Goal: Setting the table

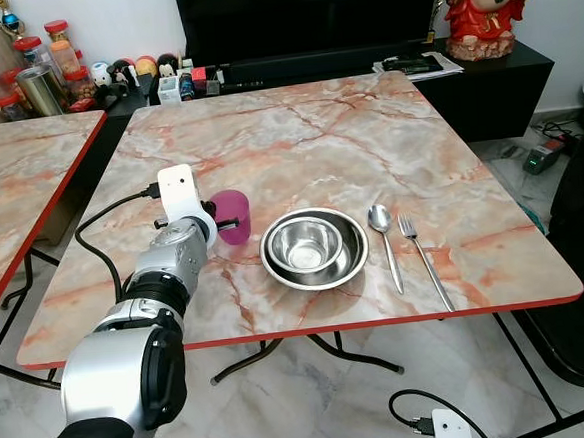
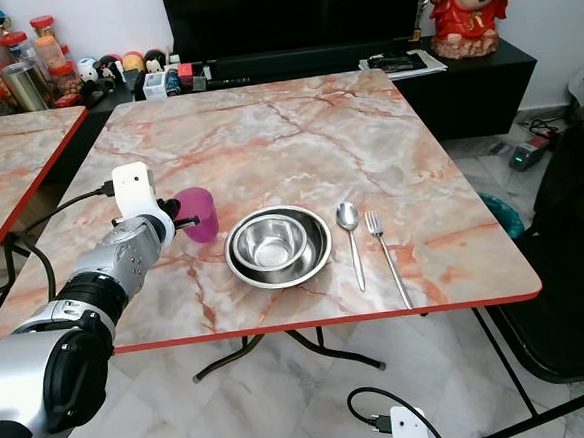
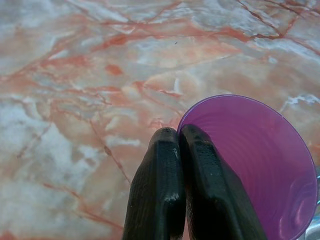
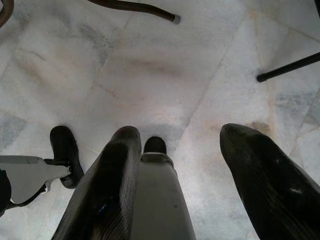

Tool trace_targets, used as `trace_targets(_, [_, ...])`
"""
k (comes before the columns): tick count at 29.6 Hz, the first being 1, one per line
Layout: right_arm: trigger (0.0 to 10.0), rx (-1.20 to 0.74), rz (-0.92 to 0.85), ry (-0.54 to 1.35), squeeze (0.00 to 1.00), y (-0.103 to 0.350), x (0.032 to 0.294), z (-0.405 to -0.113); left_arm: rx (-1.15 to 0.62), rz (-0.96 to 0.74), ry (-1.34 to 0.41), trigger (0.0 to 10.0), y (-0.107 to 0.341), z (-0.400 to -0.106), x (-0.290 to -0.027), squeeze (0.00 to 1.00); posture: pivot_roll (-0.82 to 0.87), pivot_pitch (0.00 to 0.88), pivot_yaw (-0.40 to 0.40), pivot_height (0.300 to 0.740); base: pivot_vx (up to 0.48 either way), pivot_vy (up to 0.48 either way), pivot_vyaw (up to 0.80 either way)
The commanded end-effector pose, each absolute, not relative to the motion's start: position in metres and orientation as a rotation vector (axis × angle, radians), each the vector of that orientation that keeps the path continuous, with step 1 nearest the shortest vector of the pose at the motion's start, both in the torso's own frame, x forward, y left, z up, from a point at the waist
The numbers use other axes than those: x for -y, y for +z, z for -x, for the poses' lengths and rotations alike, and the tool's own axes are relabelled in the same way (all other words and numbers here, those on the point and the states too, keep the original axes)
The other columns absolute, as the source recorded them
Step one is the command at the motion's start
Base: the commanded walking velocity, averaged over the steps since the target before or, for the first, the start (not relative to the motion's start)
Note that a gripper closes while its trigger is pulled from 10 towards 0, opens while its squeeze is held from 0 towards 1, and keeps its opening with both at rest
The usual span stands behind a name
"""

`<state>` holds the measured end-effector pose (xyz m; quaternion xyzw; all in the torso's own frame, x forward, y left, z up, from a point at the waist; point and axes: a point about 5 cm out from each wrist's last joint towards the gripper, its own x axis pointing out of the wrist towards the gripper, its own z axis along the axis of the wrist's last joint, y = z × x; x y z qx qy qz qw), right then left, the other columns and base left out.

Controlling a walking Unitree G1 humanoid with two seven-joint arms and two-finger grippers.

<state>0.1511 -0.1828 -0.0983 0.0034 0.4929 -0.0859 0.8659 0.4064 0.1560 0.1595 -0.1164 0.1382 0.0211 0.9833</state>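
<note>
We see the left gripper (image 3: pixel 179 145) pinching the rim of the purple cup (image 1: pixel 233 216), one finger inside, on the marble table (image 1: pixel 296 138) just left of the steel bowl (image 1: pixel 314 247). Spoon (image 1: pixel 384 238) and fork (image 1: pixel 423 258) lie right of it. The right gripper (image 4: pixel 190 150) hangs parted over the floor (image 4: pixel 165 65). We cannot read any writing.

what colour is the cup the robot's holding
Purple. The cup shows best in the left wrist view, pinched at its rim by the left gripper.
</note>
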Motion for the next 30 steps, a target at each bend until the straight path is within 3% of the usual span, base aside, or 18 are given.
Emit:
trace_targets(1, [10.0,-1.03,-0.02,-0.19,0.0,-0.099,0.181,-0.15,-0.248,0.25,0.051,10.0,0.17,-0.41,-0.158,0.0,-0.03,0.0,0.076,0.74,0.0,0.0,0.0])
trace_targets(16, [10.0,-1.04,-0.026,-0.202,0.0,-0.101,0.181,-0.144,-0.323,0.271,0.131,10.0,0.146,-0.402,-0.158,0.0,-0.05,0.0,0.086,0.74,0.0,0.0,0.0])
trace_targets(17, [10.0,-1.04,-0.027,-0.202,0.0,-0.101,0.181,-0.144,-0.326,0.269,0.131,10.0,0.146,-0.402,-0.157,0.08,-0.05,0.0,0.087,0.74,0.0,0.0,0.0])
trace_targets(18, [10.0,-1.04,-0.028,-0.202,0.0,-0.101,0.181,-0.144,-0.327,0.267,0.131,10.0,0.146,-0.402,-0.157,0.08,-0.05,0.0,0.087,0.74,0.0,0.0,0.0])
trace_targets(20, [10.0,-1.041,-0.029,-0.202,0.0,-0.101,0.18,-0.144,-0.331,0.264,0.135,10.0,0.145,-0.402,-0.158,0.53,-0.05,0.0,0.09,0.74,0.0,0.0,0.0])
trace_targets(30, [10.0,-1.041,-0.03,-0.204,0.0,-0.101,0.18,-0.144,-0.338,0.266,0.136,10.0,0.143,-0.401,-0.159,0.53,-0.05,0.0,0.089,0.74,0.0,0.0,0.0])
